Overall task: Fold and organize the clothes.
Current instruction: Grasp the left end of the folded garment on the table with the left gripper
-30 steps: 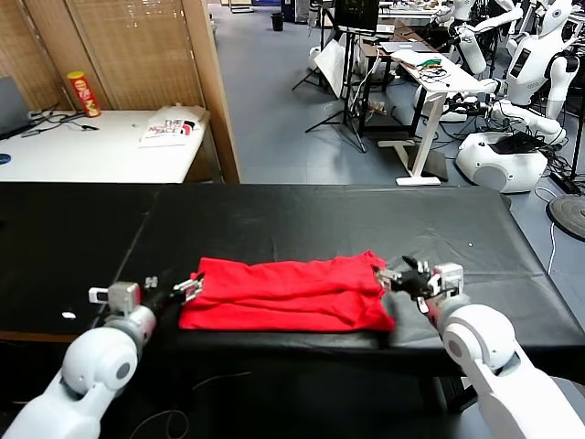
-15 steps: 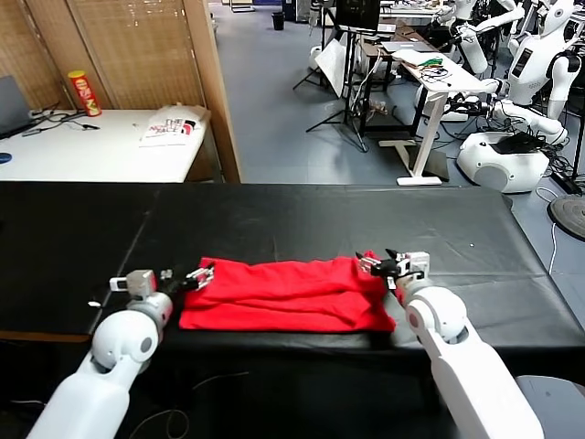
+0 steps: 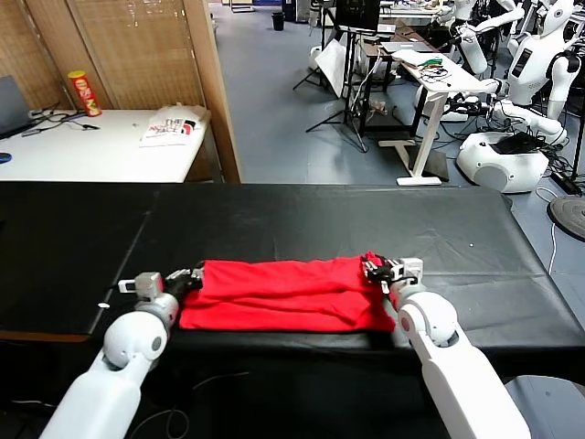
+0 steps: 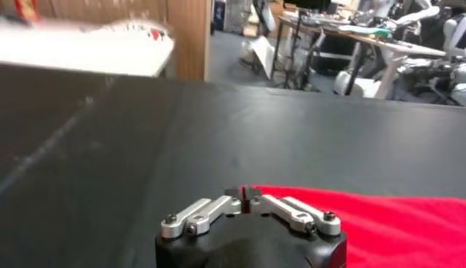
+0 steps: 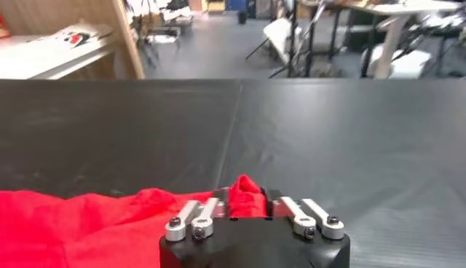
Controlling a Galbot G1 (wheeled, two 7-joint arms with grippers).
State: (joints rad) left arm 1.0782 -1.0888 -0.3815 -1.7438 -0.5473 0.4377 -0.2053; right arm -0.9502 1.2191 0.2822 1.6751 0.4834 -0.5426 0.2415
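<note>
The red T-shirt [image 3: 288, 294] lies folded into a long band near the front edge of the black surface [image 3: 302, 219]. The right gripper [image 3: 378, 269] is clenched on a raised tuft at the shirt's far right corner. The left gripper [image 3: 189, 275] is clenched at its far left corner, apparently pinching the hem, so both ends can be tugged straight, then released.

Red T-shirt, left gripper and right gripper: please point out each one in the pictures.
red T-shirt [image 3: 283, 294], head view, middle of the folded cloth.
left gripper [image 4: 242, 194], left wrist view, between the closed fingertips at the shirt's edge.
right gripper [image 5: 247, 198], right wrist view, between the fingertips, on the pinched red fold.
</note>
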